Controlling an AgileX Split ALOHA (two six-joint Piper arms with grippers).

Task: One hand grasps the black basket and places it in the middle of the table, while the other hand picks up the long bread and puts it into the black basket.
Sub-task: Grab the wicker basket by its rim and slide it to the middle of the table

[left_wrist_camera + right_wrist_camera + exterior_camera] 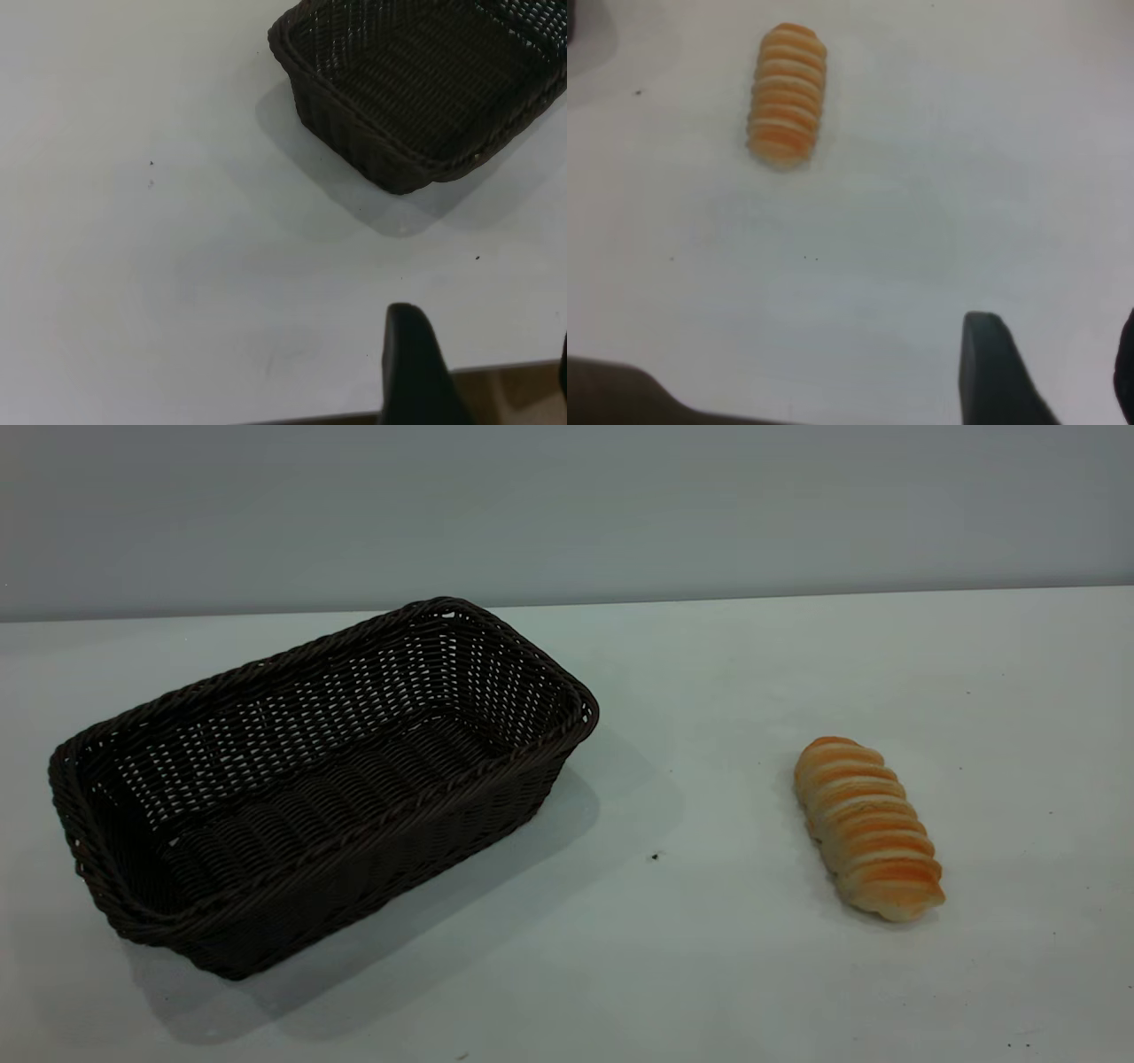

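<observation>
A large rectangular basket of dark brown-black woven wicker [323,779], with open-weave sides and a braided rim, sits on the white table [709,974] in the left half of the exterior view. It lies at an angle, one short end toward the lower left of the frame and the other toward the upper middle, and nothing lies inside it. Its shadow falls on the table toward the lower right of it.

A small oblong golden-orange loaf of bread [868,828], ridged crosswise like slices, lies on the table in the right half of the same view, well apart from the basket. Its long axis runs from upper left to lower right, and a pale beige underside shows at its lower end.

Neither arm appears in the exterior view. In the left wrist view the basket [425,88] fills the upper right of the frame, and the left gripper [478,372] shows at the lower right edge as one black finger [412,372] with a sliver of the other at the frame's border; the jaws stand wide apart and hold nothing. In the right wrist view the bread [787,96] lies in the upper left, and the right gripper [1050,376] shows the same way at the lower right, one black finger [992,372] clear of the table, jaws spread and empty, well apart from the loaf.
</observation>
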